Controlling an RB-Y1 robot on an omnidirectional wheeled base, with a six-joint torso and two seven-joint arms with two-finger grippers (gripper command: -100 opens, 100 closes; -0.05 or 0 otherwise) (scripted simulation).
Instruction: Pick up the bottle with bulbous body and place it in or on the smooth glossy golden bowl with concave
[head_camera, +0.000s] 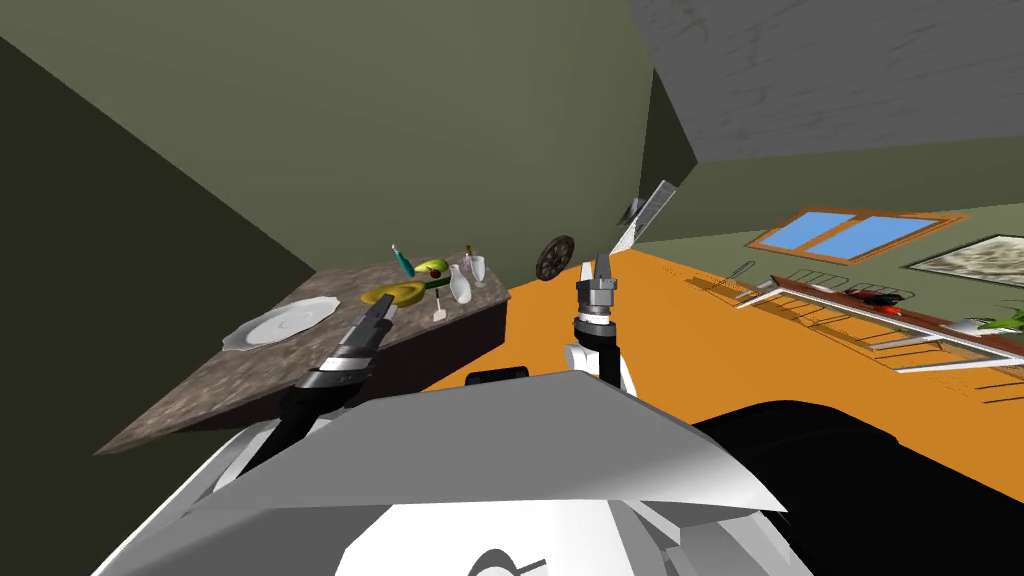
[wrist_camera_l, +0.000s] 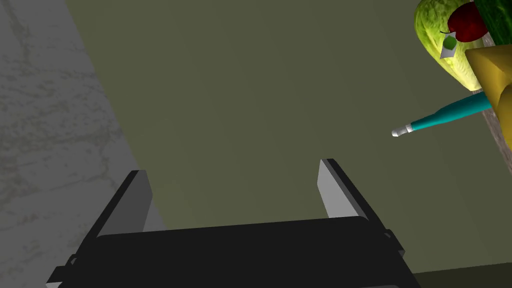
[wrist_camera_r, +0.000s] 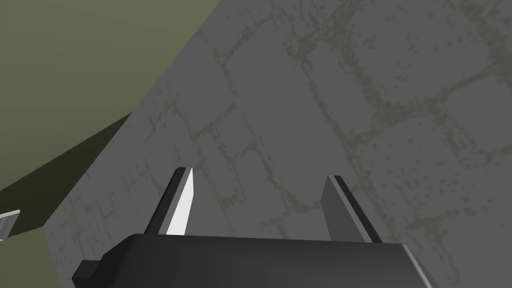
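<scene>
A white bottle with a bulbous body (head_camera: 459, 286) stands on the mottled stone table (head_camera: 200, 395), near its far end. Just left of it lies the glossy golden bowl (head_camera: 394, 294), whose rim (wrist_camera_l: 492, 75) also shows in the left wrist view. A slim teal bottle (head_camera: 403, 262) with a white cap (wrist_camera_l: 445, 115) stands behind the bowl. My left gripper (head_camera: 385, 310) hovers at the bowl's near edge, open with nothing between its fingers (wrist_camera_l: 232, 167). My right gripper (head_camera: 597, 268) is raised to the right of the table, pointing up, open and empty (wrist_camera_r: 256, 174).
A white scalloped plate (head_camera: 280, 324) lies nearer on the table. A yellow-green fruit (head_camera: 432, 267) with a red apple (wrist_camera_l: 467, 22), a glass (head_camera: 478, 268) and a small bottle (head_camera: 467, 252) crowd the far end. A dark wheel (head_camera: 555, 257) stands beyond, and a long table (head_camera: 880, 310) stands on the orange floor at right.
</scene>
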